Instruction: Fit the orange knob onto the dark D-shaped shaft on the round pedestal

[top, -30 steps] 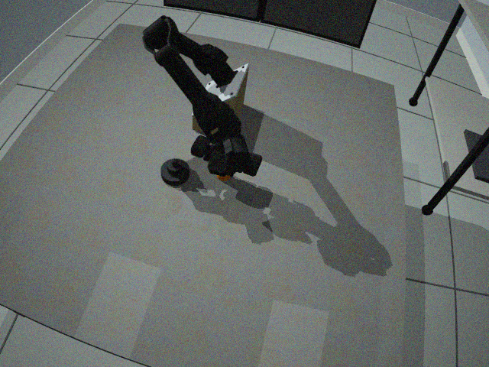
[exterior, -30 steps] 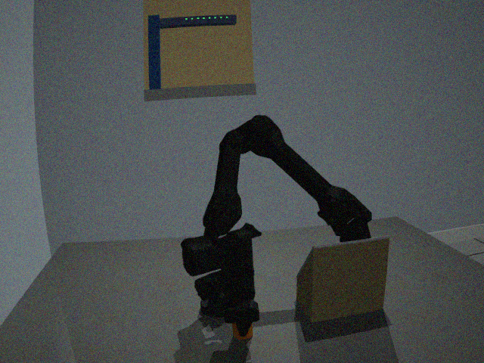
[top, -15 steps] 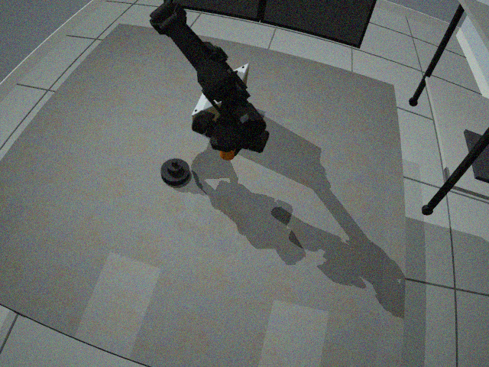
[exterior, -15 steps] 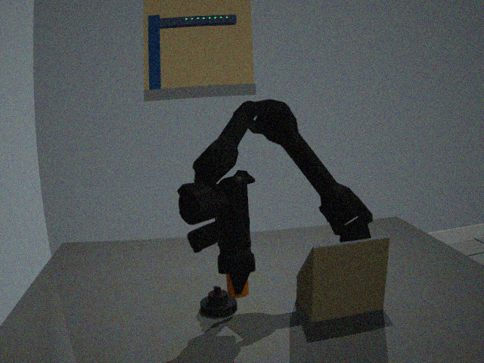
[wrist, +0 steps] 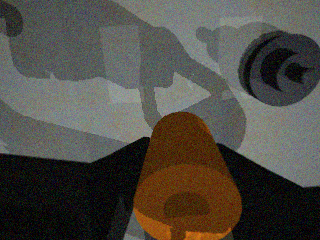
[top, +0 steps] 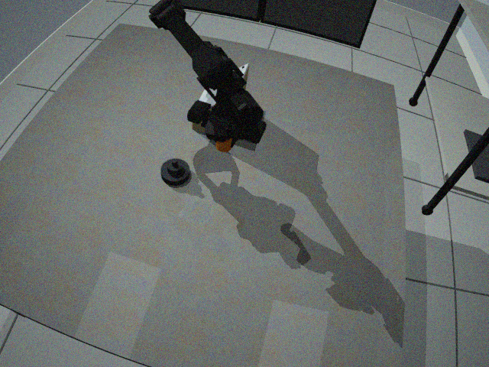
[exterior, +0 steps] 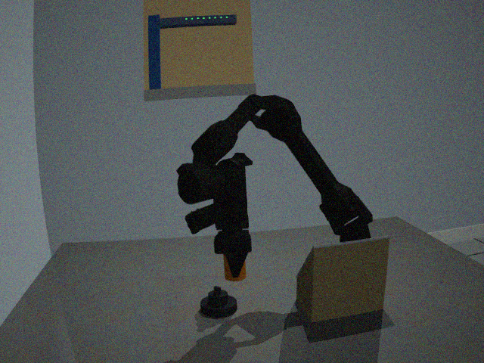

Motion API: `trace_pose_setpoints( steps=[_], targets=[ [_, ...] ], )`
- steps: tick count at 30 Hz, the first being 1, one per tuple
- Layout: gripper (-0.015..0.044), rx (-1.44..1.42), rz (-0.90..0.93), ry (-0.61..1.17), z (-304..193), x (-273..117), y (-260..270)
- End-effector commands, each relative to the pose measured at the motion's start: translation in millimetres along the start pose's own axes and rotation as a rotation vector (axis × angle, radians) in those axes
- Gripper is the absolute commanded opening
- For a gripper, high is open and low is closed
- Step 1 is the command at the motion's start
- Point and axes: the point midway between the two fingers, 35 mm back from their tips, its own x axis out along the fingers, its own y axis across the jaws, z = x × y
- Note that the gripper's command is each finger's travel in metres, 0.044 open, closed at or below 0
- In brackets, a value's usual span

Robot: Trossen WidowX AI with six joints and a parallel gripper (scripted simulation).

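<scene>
My gripper point(exterior: 234, 265) is shut on the orange knob point(exterior: 229, 272) and holds it upright in the air, well above the table. The knob also shows under the black wrist in the top view point(top: 224, 145), and large in the wrist view point(wrist: 186, 180), where its hole faces the camera. The round dark pedestal point(exterior: 218, 303) with its short D-shaped shaft point(exterior: 217, 290) stands on the table, below and a little left of the knob. In the top view the pedestal point(top: 176, 172) lies left of the knob. In the wrist view the pedestal point(wrist: 280, 68) is at the upper right.
A tan box point(exterior: 343, 277) stands on the table to the right of the gripper, by the arm's base. Dark stand poles point(top: 454, 177) rise beyond the table's right edge.
</scene>
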Motion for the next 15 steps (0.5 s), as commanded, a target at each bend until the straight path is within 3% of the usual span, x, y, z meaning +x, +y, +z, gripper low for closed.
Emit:
trace_pose_setpoints(
  steps=[1,15],
  targets=[
    [0.0000,0.005,0.001,0.003,6,3,-13],
    [0.0000,-0.001,0.010,-0.002,25,18,-49]
  ],
)
